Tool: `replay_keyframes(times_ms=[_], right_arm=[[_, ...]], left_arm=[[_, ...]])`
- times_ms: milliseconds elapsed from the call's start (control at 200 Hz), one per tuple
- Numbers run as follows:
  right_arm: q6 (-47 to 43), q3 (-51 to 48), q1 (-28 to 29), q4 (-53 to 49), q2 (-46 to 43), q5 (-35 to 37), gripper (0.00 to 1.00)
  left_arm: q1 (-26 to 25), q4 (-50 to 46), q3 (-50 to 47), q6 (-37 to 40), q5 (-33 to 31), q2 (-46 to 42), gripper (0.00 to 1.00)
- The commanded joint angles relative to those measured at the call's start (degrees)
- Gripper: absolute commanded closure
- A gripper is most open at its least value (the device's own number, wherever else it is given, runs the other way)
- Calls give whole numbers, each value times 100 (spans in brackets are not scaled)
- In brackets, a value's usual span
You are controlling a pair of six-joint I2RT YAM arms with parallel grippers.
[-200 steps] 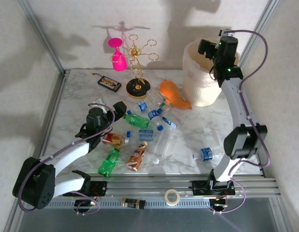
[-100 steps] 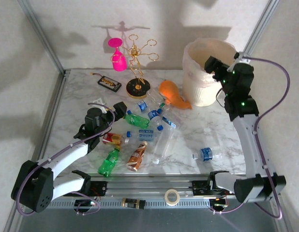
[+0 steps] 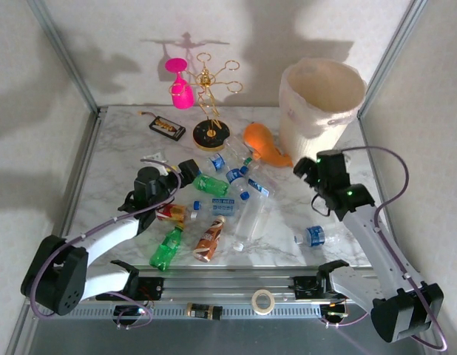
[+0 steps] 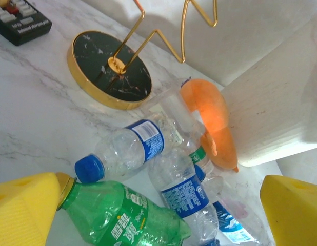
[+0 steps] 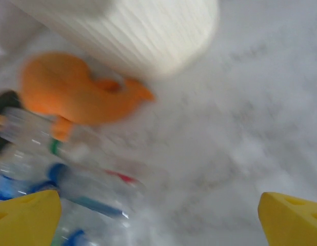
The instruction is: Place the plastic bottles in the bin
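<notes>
The left gripper [image 3: 189, 171] is spread wide and empty by a green bottle [image 3: 211, 185], and the right gripper [image 3: 304, 169] is wide and empty too, near the bin [image 3: 311, 127].

A white, grey-veined marble table top [image 3: 125, 148] is being enclosed on three sides by plain off-white walls [image 3: 117, 44]. Two silvery metal posts [image 3: 62, 55] are being seen slanting up at the back corners, and the near edge is being bordered by a ribbed aluminium rail [image 3: 236, 279]. The space is being lit brightly (soft grey shadows [image 3: 276, 44] are being thrown onto the back wall). The same veined marble is being shown close up in the left wrist view.
</notes>
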Motion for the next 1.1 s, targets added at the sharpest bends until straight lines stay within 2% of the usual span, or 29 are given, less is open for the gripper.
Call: replay_keyframes(times_ms=[0,285,461,726,861,1092], right_arm=[[965,-378,97,-702,-213,312,1],[2140,-602,97,-2107,-292,572,1],[2670,-715,103,-2540,-302,674,1],[2693,-1315,85,-1988,-141,234,1],[2705,-1756,-89,-1491,-336,-182,1],[2476,-2234,-264,-767,-155,-667,1]], left_arm=[[-69,321,-107,86,101,101,0],[-122,238,-126,278,160,166,0],[-122,107,-140,450,75,174,0],[-122,59,-240,476,-71,82,0],[-122,73,-249,456,-133,43,0],[-122,49,-254,429,-205,-54,0]])
